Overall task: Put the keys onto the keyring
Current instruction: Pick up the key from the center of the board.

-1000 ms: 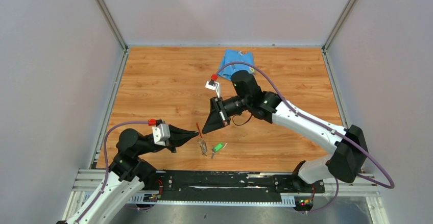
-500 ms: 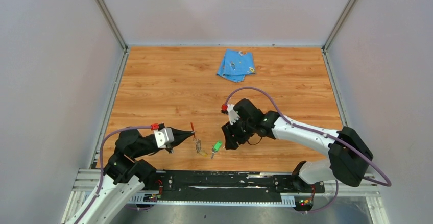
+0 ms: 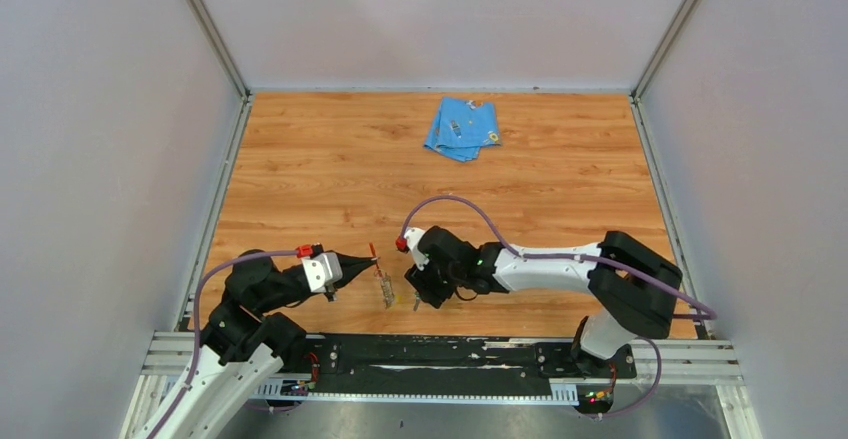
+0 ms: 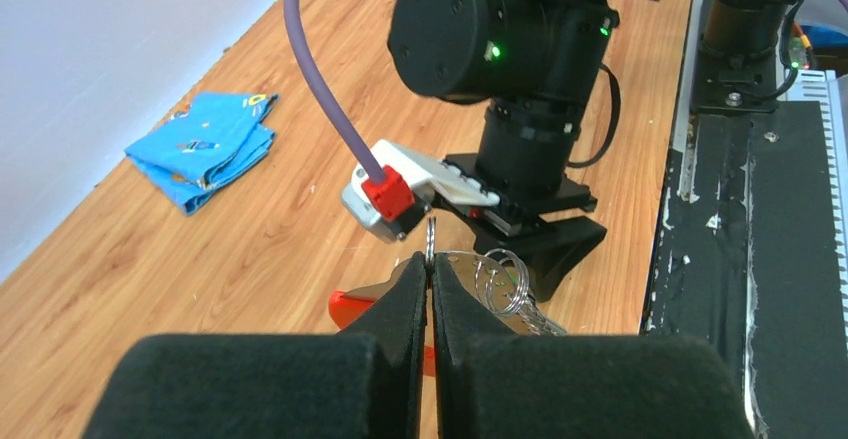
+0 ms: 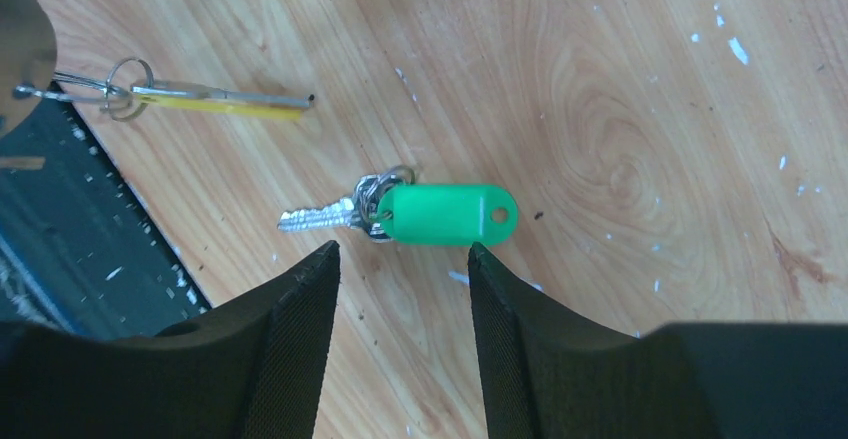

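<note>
Wood-grain table (image 5: 620, 109) up close: the green-tagged key (image 5: 445, 214) is seen lying flat on it, not threaded yet, framed by the spread fingers of the right end effector (image 5: 400, 251) but not gripped. The yellow-tagged key (image 5: 215, 105) looks hung already, hard to confirm. The keyring (image 4: 430, 231) is kept pinched in the pressed-together left end effector (image 4: 431, 264) nearby.

White links (image 3: 545, 262), black joints (image 3: 635, 284). A purple cable (image 3: 450, 200) (red-capped plug (image 3: 403, 243)) leaves the black right gripper (image 5: 400, 249) at twelve o'clock.
</note>
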Motion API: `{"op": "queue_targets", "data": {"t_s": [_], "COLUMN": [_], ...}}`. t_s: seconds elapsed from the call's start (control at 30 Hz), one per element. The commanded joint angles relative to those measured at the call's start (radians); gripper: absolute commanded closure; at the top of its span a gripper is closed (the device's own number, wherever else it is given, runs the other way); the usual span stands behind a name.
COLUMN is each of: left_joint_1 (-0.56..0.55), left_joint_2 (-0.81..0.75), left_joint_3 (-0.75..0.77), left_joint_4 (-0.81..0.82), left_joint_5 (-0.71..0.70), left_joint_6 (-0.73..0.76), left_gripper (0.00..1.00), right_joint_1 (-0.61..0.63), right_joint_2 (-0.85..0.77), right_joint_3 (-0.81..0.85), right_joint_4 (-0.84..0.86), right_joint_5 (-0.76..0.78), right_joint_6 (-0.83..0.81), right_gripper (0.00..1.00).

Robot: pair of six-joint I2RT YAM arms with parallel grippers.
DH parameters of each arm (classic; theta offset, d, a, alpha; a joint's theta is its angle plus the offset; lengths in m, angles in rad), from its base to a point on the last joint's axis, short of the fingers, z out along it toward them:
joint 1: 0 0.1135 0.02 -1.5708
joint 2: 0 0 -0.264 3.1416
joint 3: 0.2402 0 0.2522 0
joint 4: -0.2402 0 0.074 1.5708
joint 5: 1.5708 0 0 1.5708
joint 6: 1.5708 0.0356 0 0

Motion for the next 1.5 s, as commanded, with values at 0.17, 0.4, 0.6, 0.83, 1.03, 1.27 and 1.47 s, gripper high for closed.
{"op": "queue_targets", "data": {"t_s": [0.17, 0.4, 0.6, 0.83, 1.03, 1.27, 1.47], "left_joint_1": [-0.001, 0.001, 0.0, 0.0, 0.001, 0.0, 0.0], "left_joint_2": [-0.025, -0.03, -0.032, -0.032, -0.032, -0.059, -0.066], "left_joint_3": [0.013, 0.012, 0.012, 0.011, 0.012, 0.0, -0.005], "left_joint_4": [0.012, 0.012, 0.012, 0.014, 0.012, 0.019, 0.025], "left_joint_5": [-0.009, 0.0, 0.0, 0.002, 0.013, 0.055, 0.085], "left_joint_6": [-0.001, -0.002, -0.002, -0.005, -0.005, -0.004, -0.014], "left_gripper": [1.0, 1.0, 1.0, 1.0, 1.0, 1.0, 1.0], "right_joint_1": [0.045, 0.047, 0.047, 0.045, 0.045, 0.019, -0.028], "right_joint_2": [0.059, 0.079, 0.082, 0.069, 0.059, 0.07, 0.07], "right_joint_3": [0.032, 0.044, 0.051, 0.055, 0.066, 0.077, 0.061], "right_joint_4": [0.081, 0.069, 0.062, 0.062, 0.031, 0.039, 0.093], "right_joint_5": [0.156, 0.168, 0.167, 0.178, 0.164, 0.068, -0.066], "right_joint_6": [0.019, 0.045, 0.052, 0.051, 0.026, -0.036, -0.068], "right_gripper": [0.48, 0.49, 0.74, 0.92, 0.75, 0.66, 0.65]}}
